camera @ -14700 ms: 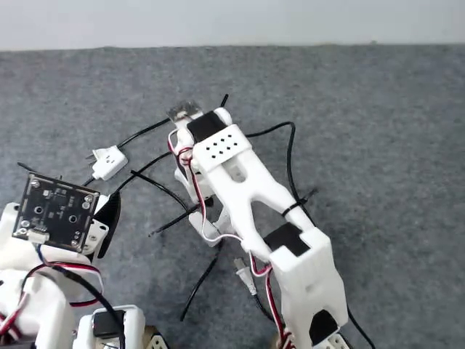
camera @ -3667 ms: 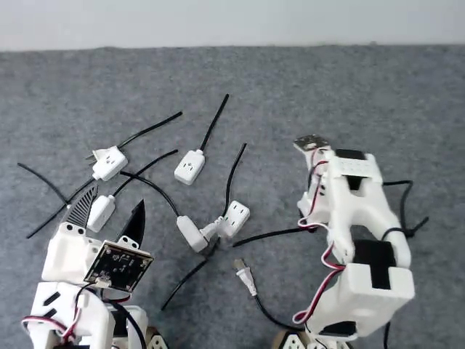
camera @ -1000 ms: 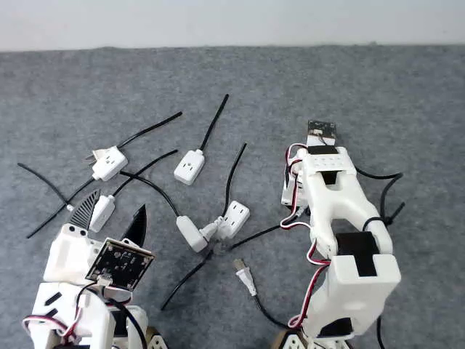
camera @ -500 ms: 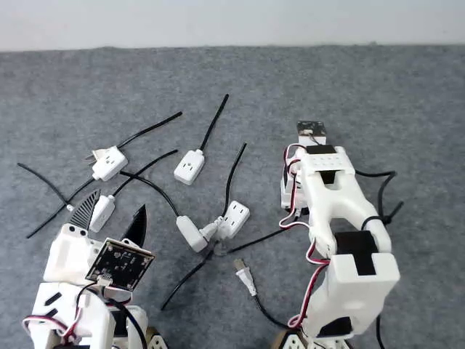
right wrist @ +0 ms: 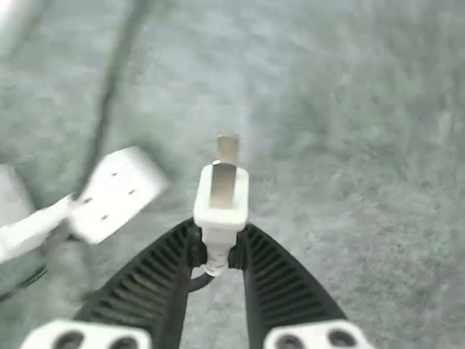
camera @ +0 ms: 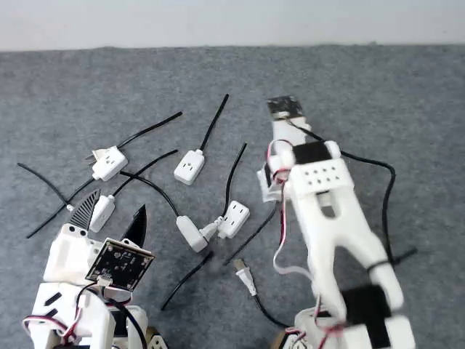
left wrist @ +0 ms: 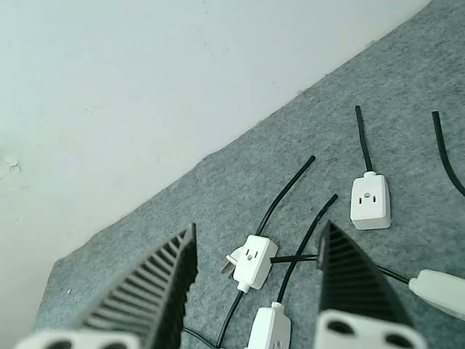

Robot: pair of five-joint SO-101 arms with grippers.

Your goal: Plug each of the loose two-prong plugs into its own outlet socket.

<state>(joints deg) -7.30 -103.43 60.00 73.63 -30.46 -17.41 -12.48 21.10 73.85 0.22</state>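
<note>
Grey felt bench [camera: 407, 109]. Right end effector [right wrist: 218, 233] clenched on white plug [right wrist: 220, 193], prongs out. Left end effector [left wrist: 259, 225], 7 o'clock side, spread wide. White socket [camera: 109, 161] toward 9 o'clock.

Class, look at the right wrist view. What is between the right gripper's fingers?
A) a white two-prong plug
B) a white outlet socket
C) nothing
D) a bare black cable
A: the right gripper is shut on a white two-prong plug, whose metal prongs point outward, away from the gripper.
</note>
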